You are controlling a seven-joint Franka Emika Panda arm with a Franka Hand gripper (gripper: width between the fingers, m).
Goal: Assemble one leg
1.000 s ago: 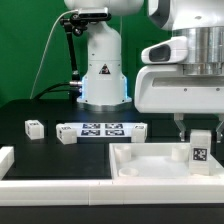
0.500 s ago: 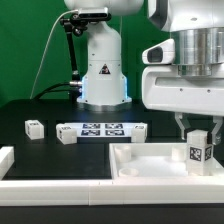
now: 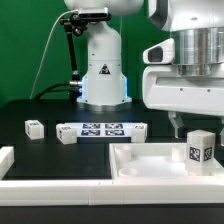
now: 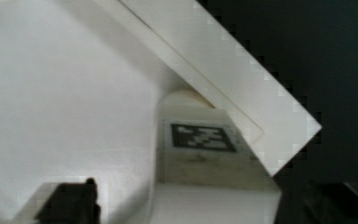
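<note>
- Black desk, green wall behind; marker board [image 3: 101, 129] lies mid-desk, two small white blocks [image 3: 33, 127] toward the exterior view's left.
- Leg [image 3: 201, 150] stands upright on the white tray [image 3: 140, 165], near the front-right corner in the exterior view.
- Gripper [image 3: 197, 122] hovers just above the leg, fingers [image 4: 66, 201] spread, pinching nothing.
- You should expect a light, rigid, slick plastic block: take two opposite side faces, near the top, keeping the tags clear.

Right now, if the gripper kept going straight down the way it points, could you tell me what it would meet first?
Most likely the leg, standing upright in the large white tray-like piece directly below the gripper. The wrist view shows the leg ahead between the fingertips, though depth is hard to judge.
</note>
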